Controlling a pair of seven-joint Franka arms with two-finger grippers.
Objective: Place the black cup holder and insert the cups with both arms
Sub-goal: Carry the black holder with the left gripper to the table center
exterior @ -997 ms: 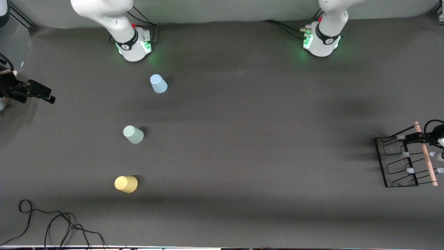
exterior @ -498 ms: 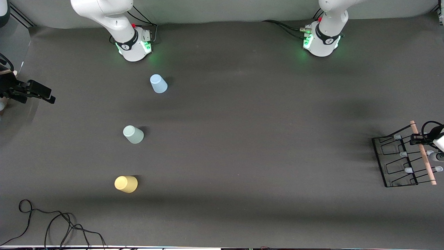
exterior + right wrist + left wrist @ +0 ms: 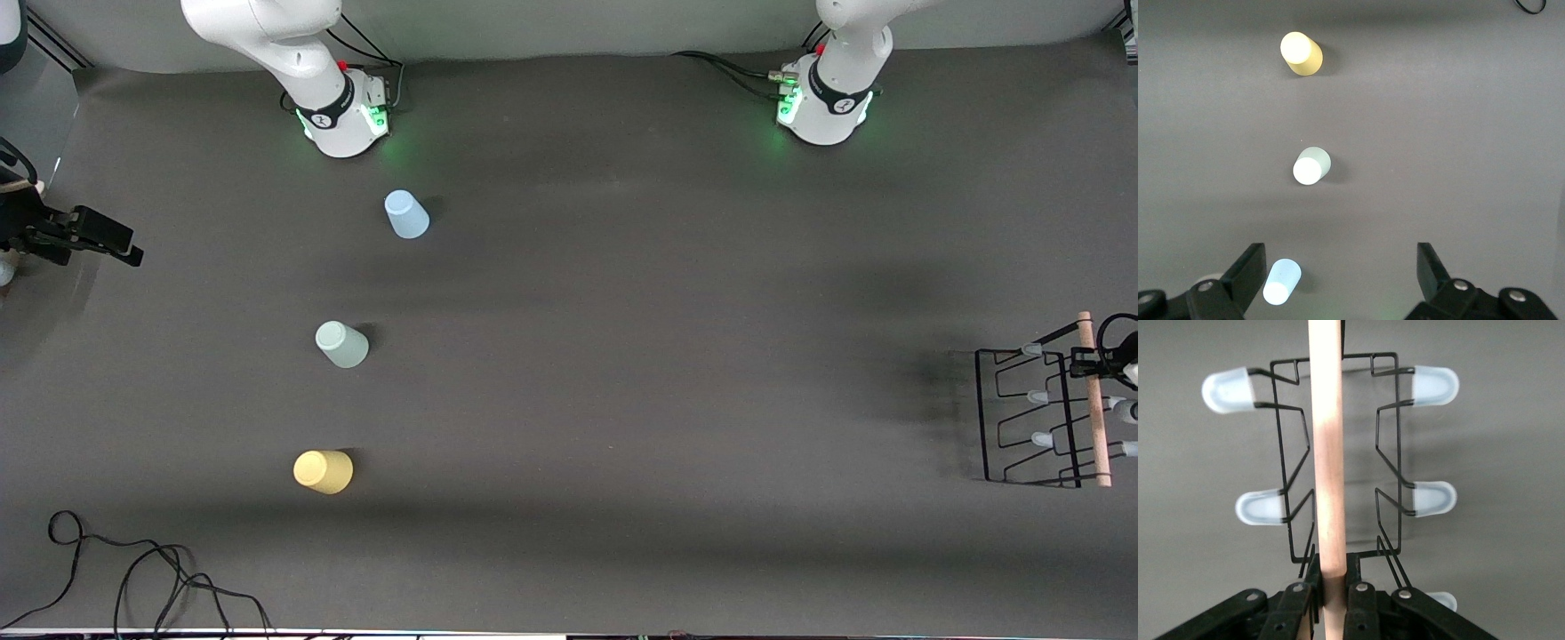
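At table edge, left arm's end: black cup holder (image 3: 1036, 418) present, wire base on or just above the mat; contact with the mat not confirmable.
Holder handle: wooden rod (image 3: 1327, 453) runs along the top of the rack, pale-blue-tipped pegs (image 3: 1435, 385) project to both sides, all visible pegs bare.
Left gripper (image 3: 1102, 360): pressed together on the wooden rod near one end; fingers (image 3: 1361, 607) clamp the rod from both sides in the left wrist view.
Right gripper (image 3: 1341, 270): spread wide, holds nothing, hangs over the table edge at the right arm's end; arm waits.
Light blue cup (image 3: 406, 214): mouth-down on the mat, closest of the three to the right arm's base.
Pale green cup (image 3: 341, 344): mouth-down on the mat, nearer to the front camera than the light blue cup.
Yellow cup (image 3: 324, 471): mouth-down on the mat, nearest of the three to the front camera.
Cup spacing: well apart from one another, and well apart from the holder.
Loose item: black cable (image 3: 133, 578) on the mat near the front edge, clear of the cups.
Done, as judged: holder gripped by its handle only.
Left, as judged: move holder to its place on the mat, release the rod, then pick up each of the three cups and seat it on a peg.
Progress estimate: early stage; no cup touched or mounted yet.
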